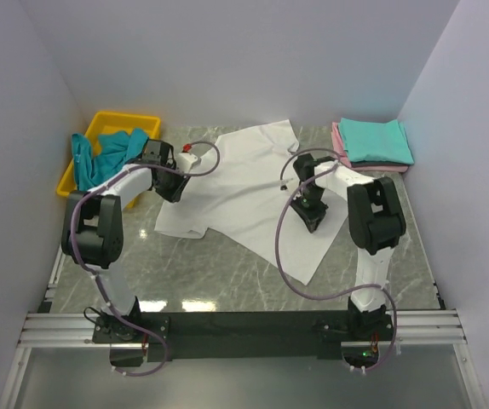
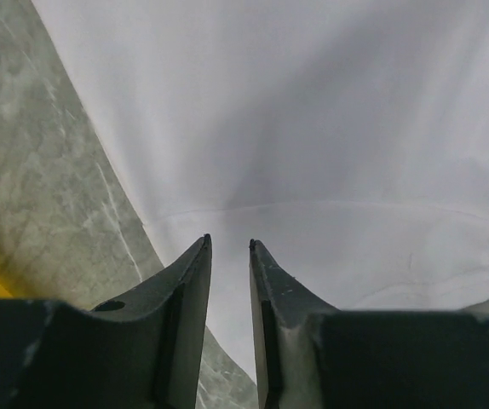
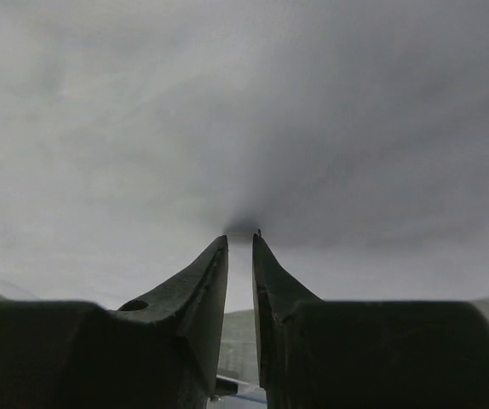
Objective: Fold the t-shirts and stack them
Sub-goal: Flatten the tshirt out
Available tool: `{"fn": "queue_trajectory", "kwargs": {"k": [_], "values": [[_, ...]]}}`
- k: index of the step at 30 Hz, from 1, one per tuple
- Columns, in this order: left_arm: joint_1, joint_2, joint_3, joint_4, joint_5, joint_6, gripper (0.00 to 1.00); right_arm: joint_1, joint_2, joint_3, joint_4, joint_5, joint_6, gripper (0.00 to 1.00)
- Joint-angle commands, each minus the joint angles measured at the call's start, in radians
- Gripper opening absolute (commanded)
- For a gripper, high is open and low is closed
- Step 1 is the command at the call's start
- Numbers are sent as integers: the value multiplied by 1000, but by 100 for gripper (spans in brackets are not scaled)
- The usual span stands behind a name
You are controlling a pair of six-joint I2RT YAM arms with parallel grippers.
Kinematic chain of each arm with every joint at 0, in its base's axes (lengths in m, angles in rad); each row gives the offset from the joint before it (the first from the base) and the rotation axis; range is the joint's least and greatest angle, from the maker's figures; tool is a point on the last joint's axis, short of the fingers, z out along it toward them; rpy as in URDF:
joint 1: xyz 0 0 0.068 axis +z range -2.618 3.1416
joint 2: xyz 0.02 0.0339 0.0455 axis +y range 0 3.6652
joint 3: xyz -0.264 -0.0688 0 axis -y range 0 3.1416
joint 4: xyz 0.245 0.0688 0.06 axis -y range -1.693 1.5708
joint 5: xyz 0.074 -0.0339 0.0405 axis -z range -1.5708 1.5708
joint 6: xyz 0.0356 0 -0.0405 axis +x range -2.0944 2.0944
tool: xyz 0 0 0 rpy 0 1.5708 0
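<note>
The white t-shirt (image 1: 244,183) lies spread on the marble table. My left gripper (image 1: 179,181) is over its left edge. In the left wrist view its fingers (image 2: 192,281) stand narrowly apart and empty above the shirt's hem (image 2: 330,170). My right gripper (image 1: 310,217) points down onto the shirt's right part. Its fingertips (image 3: 219,256) are nearly closed and press into the white cloth (image 3: 244,128), which darkens and gathers at the tips. A teal t-shirt (image 1: 108,152) hangs crumpled over the tray. Folded teal (image 1: 379,139) and pink (image 1: 340,145) t-shirts are stacked at the back right.
A yellow plastic tray (image 1: 121,119) stands at the back left. White walls close in the left, back and right. Purple arm cables (image 1: 291,256) loop over the shirt's front part. Bare marble (image 1: 227,273) lies in front of the shirt.
</note>
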Motion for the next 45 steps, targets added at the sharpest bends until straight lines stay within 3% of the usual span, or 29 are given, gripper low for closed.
{"fn": "queue_trajectory", "kwargs": {"k": [1,10,15,18,22,25,32,37,45], "values": [[-7,-23,-81,27,-16,49,30,-6,42,1,60,68,2,24],[-47,-184,-400,-80,-39,124,27,-21,149,97,60,157,-59,24],[-252,-434,-489,-236,79,117,25,-27,117,93,48,195,-119,24],[-283,-517,-434,-269,194,68,25,-34,54,24,49,206,-162,24],[-202,-452,-252,-199,237,23,26,-47,-12,-82,78,235,-199,24],[-130,-314,-137,-89,184,-32,28,-55,-30,-105,81,232,-203,23],[-112,-104,-72,99,39,2,28,-61,-36,-120,94,238,-194,23],[-112,-50,-167,140,-59,45,27,-63,11,-54,81,237,-183,23],[-98,-201,-444,128,-128,83,23,-49,57,51,35,218,-177,23]]}}
